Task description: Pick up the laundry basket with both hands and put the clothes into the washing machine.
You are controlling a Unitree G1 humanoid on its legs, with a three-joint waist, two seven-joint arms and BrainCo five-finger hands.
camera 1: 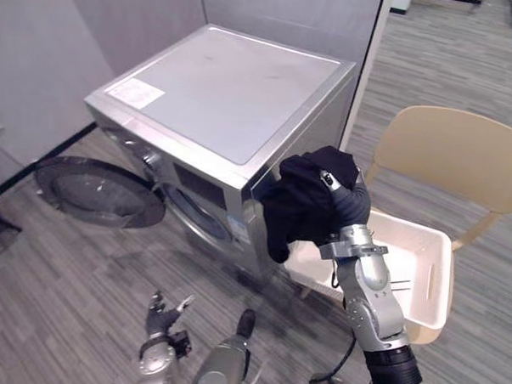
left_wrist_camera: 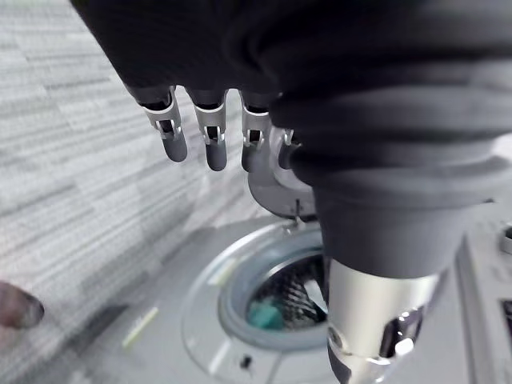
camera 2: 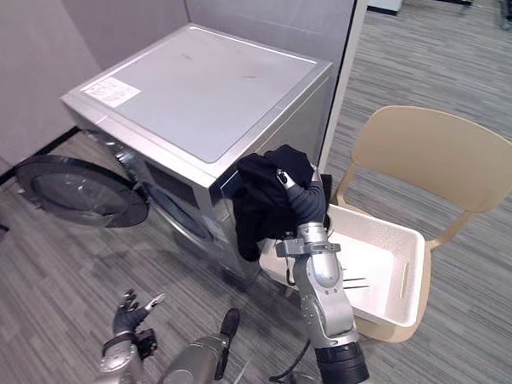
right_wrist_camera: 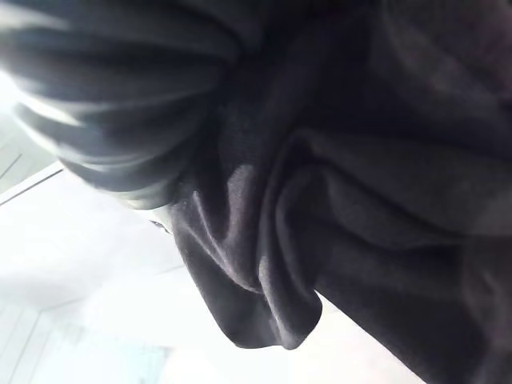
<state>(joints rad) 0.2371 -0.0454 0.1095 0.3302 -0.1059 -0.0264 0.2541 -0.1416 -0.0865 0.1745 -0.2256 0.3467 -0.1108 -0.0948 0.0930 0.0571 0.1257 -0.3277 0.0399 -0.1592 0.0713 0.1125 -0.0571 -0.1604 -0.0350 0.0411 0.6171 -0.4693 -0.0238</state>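
The right hand [camera 1: 351, 201] is gripping a black garment [camera 1: 300, 204], fingers curling into the bunched cloth, and it is holding the bundle up by the front corner of the washing machine [camera 1: 226, 89]. The white basket [camera 1: 439, 281] is sitting on the tan chair [camera 1: 462, 154] at four o'clock from that hand, with its slotted floor showing bare. The left hand [camera 1: 161, 312] is hanging low at seven o'clock, fingers relaxed and holding nothing.

The step is calling for a swing toward nine o'clock and down to the round drum opening [camera 1: 194, 210]. The dangling tail of cloth should be kept clear of the open door [camera 1: 95, 189], and the hand should be letting go only once the cloth is well inside.

The garment is looking soft, matte and floppy, draping in heavy folds. The machine is showing smooth grey metal, the basket hard moulded plastic, the door dark glossy glass in a round rim.
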